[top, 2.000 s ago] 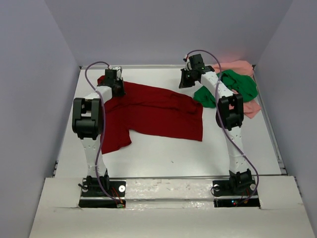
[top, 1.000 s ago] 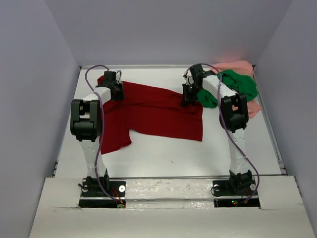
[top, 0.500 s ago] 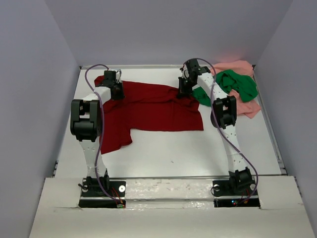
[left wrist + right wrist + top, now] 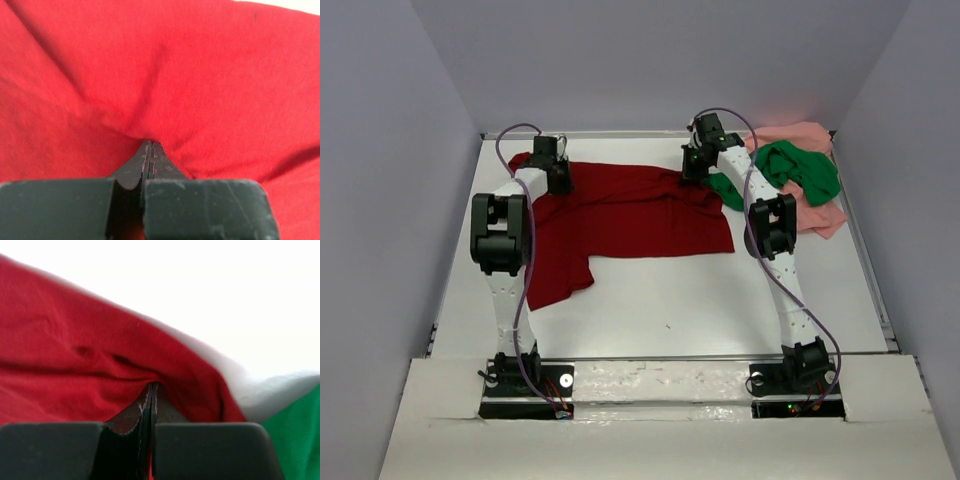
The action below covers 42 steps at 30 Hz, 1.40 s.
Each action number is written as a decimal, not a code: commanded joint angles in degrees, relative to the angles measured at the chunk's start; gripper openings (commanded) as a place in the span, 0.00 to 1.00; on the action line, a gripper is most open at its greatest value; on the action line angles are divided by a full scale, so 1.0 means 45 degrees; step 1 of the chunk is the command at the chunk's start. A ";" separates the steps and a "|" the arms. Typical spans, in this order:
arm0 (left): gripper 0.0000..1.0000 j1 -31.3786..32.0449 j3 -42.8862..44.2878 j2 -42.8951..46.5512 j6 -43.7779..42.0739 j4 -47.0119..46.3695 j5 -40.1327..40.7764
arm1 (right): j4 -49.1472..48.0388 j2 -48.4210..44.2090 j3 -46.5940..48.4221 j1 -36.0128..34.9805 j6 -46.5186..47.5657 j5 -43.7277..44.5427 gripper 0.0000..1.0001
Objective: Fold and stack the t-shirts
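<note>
Table open in front; left hand, right hand pinch far edge of dark red t-shirt

The dark red t-shirt is seen as soft, matt cloth, fine-grained and creased; the green t-shirt and the pink t-shirt are of like matt cloth. The left gripper and the right gripper are made of matt black plastic, scuffed pale at the edges. The table is topped with a smooth white matt surface
</note>
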State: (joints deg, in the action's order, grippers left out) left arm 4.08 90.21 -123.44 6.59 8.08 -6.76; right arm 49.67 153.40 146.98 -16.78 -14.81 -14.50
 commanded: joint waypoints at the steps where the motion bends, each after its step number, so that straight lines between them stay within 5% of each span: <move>1: 0.00 0.0071 0.1337 -0.0262 0.0137 0.0060 0.0526 | -0.1563 -0.0398 0.0795 -0.0061 -0.0107 0.0839 0.00; 7: 0.00 0.0051 0.2627 -0.1336 0.0428 0.0626 0.0897 | -0.2307 -0.0866 0.0502 -0.0061 -0.0380 0.1016 0.00; 11: 0.00 0.0032 0.4635 -0.2646 0.0664 0.2925 0.0527 | -0.2346 -0.1042 0.0522 -0.0061 -0.0499 0.0957 0.00; 24: 0.00 -0.0593 0.4309 -0.1340 -0.0136 0.3751 0.0820 | -0.2327 -0.1629 -0.0689 -0.0061 -0.0206 0.0762 0.00; 31: 0.00 -0.0789 0.6960 -0.3989 -0.0078 0.5411 0.0489 | -0.1781 -0.0382 0.0460 -0.0061 -0.0693 0.0295 0.00; 42: 0.00 -0.0789 0.9146 -0.5342 0.0333 0.3557 0.0879 | -0.2228 -0.0591 0.0503 -0.0061 -0.0674 0.0507 0.00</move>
State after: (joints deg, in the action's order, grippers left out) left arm 0.51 127.46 -144.55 7.66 25.85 -3.55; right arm 42.02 153.08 147.59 -16.75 -17.65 -12.23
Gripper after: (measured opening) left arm 0.010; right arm 0.009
